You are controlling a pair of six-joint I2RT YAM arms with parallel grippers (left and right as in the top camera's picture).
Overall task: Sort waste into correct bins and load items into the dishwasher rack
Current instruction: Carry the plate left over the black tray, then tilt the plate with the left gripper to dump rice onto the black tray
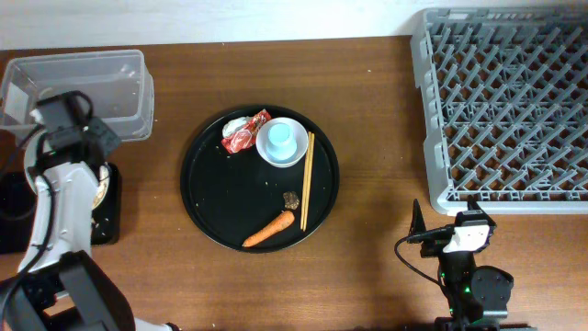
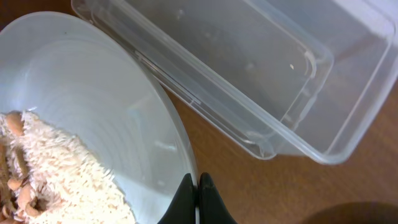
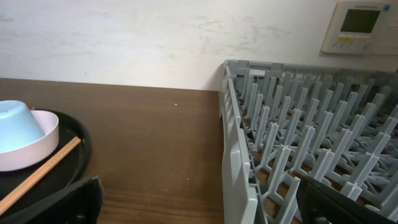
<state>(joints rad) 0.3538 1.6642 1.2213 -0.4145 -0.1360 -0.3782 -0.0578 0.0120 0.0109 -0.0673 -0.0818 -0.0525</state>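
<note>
Left wrist view: left gripper (image 2: 198,200) pinches the plate (image 2: 93,87) rim, rice crumbs (image 2: 62,177) aboard, beside the clear tub (image 2: 267,68). Next, probably tilt crumbs into a bin. Right gripper (image 3: 199,205) gapes, empty.

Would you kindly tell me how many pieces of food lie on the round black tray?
2: an orange carrot at the lower edge of the round tray, and a small brown lump just above it, beside the chopsticks. Anything under the bowl would be hidden.
</note>
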